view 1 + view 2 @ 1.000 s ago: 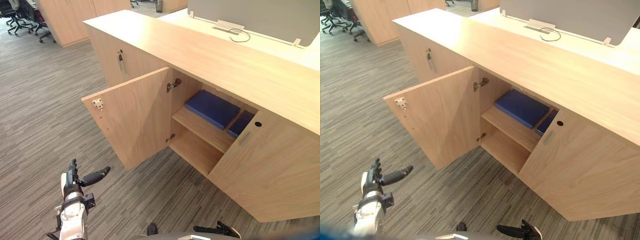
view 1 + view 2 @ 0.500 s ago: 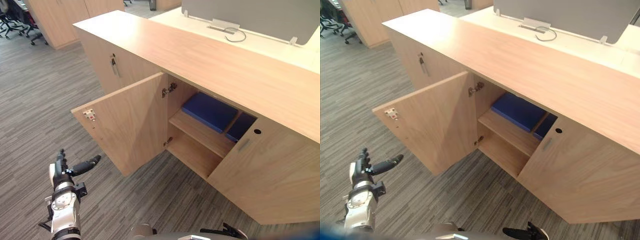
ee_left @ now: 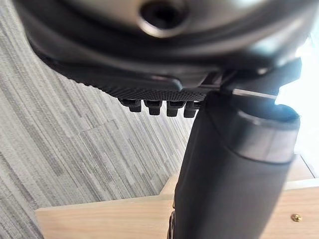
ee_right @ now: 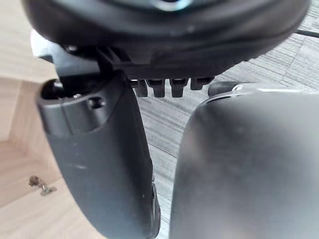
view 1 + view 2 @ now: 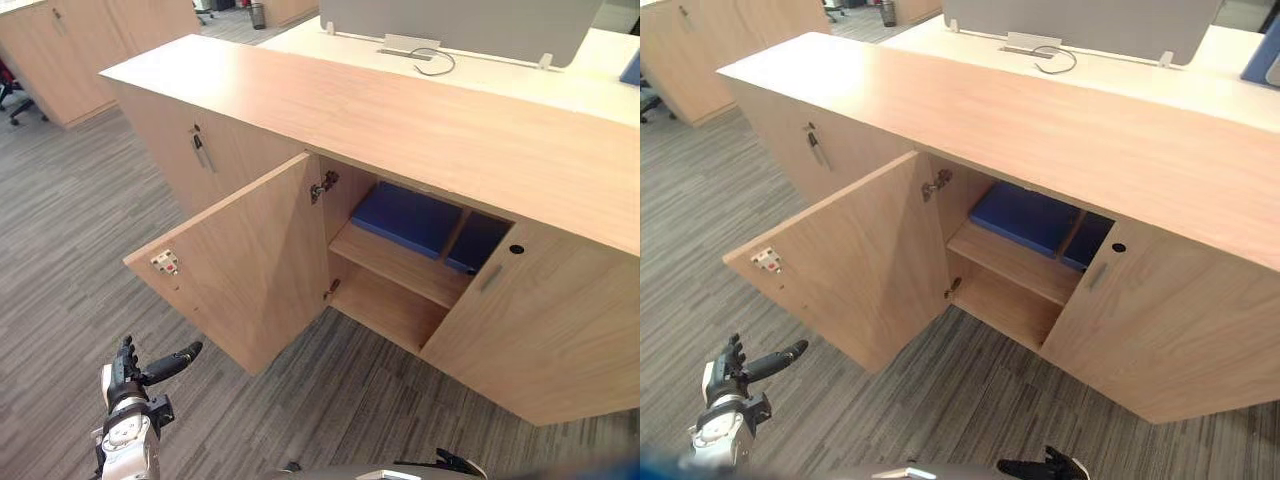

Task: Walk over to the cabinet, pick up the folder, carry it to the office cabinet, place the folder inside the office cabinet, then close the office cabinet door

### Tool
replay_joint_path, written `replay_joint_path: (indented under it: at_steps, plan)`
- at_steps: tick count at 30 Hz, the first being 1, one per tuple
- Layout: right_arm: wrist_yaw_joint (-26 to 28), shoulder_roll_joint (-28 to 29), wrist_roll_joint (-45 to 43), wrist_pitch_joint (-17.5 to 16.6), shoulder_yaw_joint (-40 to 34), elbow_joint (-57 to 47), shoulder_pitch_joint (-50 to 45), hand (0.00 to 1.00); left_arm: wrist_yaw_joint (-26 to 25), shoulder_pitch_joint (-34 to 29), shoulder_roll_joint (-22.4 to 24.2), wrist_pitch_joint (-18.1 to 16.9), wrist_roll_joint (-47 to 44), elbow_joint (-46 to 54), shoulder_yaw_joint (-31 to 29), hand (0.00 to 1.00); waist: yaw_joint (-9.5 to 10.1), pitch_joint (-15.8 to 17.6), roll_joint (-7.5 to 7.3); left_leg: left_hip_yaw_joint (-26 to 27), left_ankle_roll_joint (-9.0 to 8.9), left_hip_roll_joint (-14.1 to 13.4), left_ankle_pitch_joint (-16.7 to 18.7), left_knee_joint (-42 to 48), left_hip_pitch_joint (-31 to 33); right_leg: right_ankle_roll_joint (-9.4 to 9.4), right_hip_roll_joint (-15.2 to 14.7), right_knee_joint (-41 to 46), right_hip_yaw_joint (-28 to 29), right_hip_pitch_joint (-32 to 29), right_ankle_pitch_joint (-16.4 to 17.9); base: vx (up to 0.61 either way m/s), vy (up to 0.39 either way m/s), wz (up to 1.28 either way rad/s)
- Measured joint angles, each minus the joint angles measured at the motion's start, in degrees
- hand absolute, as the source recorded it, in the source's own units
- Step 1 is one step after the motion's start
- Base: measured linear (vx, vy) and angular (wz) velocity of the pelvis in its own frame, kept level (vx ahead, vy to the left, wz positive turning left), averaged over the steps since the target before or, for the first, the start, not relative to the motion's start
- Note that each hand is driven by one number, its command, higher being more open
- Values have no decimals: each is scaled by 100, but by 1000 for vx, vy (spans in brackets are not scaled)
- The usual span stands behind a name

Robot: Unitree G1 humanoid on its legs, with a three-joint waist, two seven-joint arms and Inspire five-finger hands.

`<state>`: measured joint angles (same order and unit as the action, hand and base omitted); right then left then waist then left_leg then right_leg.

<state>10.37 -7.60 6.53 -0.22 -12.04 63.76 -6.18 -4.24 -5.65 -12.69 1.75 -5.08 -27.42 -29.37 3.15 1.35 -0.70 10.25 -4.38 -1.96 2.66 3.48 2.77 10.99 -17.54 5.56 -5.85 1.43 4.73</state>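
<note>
One flat blue rectangular folder (image 5: pixel 405 218) lies on the upper shelf (image 5: pixel 395 268) of the long light-wood office cabinet (image 5: pixel 400 110), beside the open left door (image 5: pixel 250 260). A second, darker blue item (image 5: pixel 475 243) sits just beside it, partly hidden by the closed right door (image 5: pixel 540 330). The left hand (image 5: pixel 127 377) hangs low over the grey striped carpet (image 5: pixel 60 230), near the open door's free edge, fingers straight, thumb extended, holding nothing. The right hand (image 5: pixel 1045 466) is at the head view's lower edge, fingers relaxed, empty.

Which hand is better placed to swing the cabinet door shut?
Left. The left hand, open, hangs near the open door's free edge; the right hand sits low, farther from it.
</note>
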Motion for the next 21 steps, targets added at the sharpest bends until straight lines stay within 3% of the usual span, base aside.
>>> replay_joint_path:
  at_steps: [10, 21]
  plan:
    - [68, -127, 12, -60, 539, -15, -89, 100, 174, 306, -162, -1, -4, 22, 210, 100, -14, -114, -13, 187, 58, -16, -306, -513, -174, 20, 65, -36, -47, -196, -46, -38, 9, -12]
    - [84, -71, -2, -92, 333, -30, -195, 100, 4, 623, -615, -10, -119, 2, 159, 100, -29, -151, -33, 186, 78, -13, -575, -845, -216, 11, 96, -84, -138, -338, -57, -80, -14, -3]
